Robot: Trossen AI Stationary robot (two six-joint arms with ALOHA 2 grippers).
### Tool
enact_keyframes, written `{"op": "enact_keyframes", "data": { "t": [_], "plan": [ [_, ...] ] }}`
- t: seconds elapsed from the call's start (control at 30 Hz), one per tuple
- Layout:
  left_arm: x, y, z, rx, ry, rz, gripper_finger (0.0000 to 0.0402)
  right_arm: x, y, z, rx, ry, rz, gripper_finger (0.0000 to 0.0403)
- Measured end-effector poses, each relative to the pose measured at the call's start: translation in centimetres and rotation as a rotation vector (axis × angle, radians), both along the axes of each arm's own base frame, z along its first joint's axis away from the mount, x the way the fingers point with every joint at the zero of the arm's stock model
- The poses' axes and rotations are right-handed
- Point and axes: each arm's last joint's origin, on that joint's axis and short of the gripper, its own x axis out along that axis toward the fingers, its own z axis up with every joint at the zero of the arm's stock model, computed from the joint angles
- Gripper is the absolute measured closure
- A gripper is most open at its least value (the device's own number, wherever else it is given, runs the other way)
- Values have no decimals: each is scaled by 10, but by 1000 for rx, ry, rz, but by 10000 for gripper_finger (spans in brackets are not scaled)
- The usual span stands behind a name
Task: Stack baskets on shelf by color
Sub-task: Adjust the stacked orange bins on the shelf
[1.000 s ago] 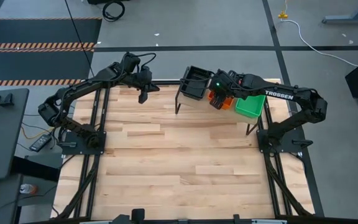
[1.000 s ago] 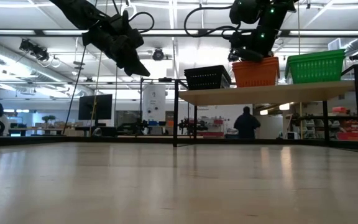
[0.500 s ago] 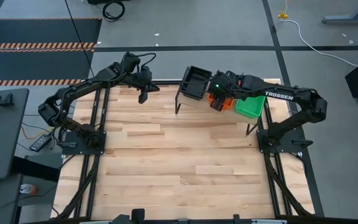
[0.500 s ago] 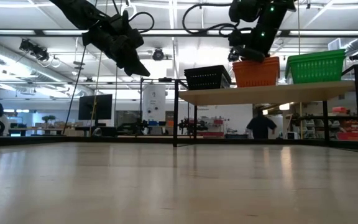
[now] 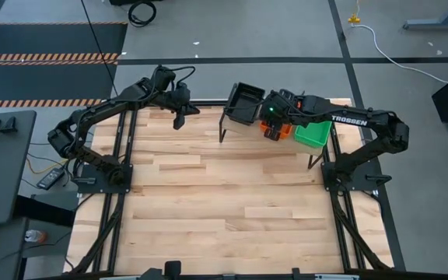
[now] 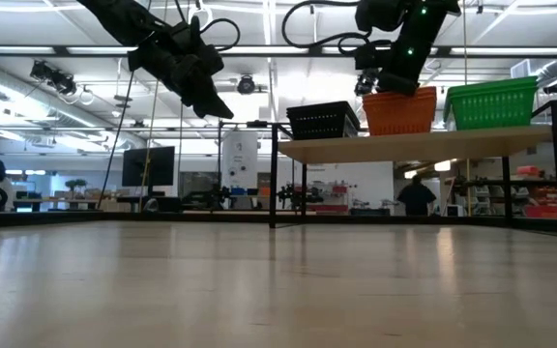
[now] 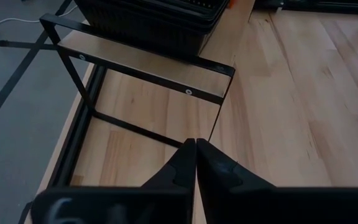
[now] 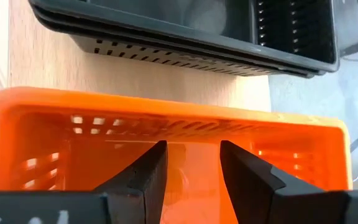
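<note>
On the shelf point(image 6: 414, 145) at the table's far edge stand three stacks: black baskets point(image 5: 243, 103) on the left, orange baskets point(image 5: 280, 130) in the middle, green baskets point(image 5: 312, 132) on the right. Each rests by its bottom on the plank. My right gripper point(image 8: 191, 168) is open, right above the top orange basket point(image 8: 166, 118), pointing down into its hollow; in the low view it point(image 6: 392, 87) sits at the orange rim point(image 6: 397, 97). My left gripper point(image 7: 195, 142) is shut and holds nothing, hovering high point(image 5: 179, 118) to the left of the shelf. My right gripper has its open fingers point(image 8: 149, 174) over the inside of the top orange basket point(image 8: 185, 134), coming from above. Whether the tips touch the basket, I cannot tell. The orange stack stands upright on the shelf.
The slatted tabletop point(image 5: 224, 202) spreads bare in front of the shelf. The shelf's thin black legs point(image 7: 79, 87) stand near my left gripper. The black stack point(image 8: 185, 31) sits close beside the orange one. A person point(image 6: 417, 196) stands in the room beyond.
My right gripper has turned a little over the orange stack, staying open. The orange stack has stayed on the shelf. The person in the room behind has walked to the right.
</note>
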Motion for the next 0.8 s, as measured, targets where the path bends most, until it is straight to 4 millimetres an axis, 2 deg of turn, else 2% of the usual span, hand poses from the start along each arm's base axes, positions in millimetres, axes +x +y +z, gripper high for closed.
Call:
{"op": "enact_keyframes", "data": {
  "t": [0.27,0.53,0.8],
  "plan": [
    [0,0,0,0,0,0,385,0,-1,0,-22,25,45,247],
    [0,0,0,-2,2,0,384,0,-2,1,-23,-23,-51,247],
    [0,0,0,-3,3,0,382,0,1,3,-32,-41,-75,247]
  ]
}}
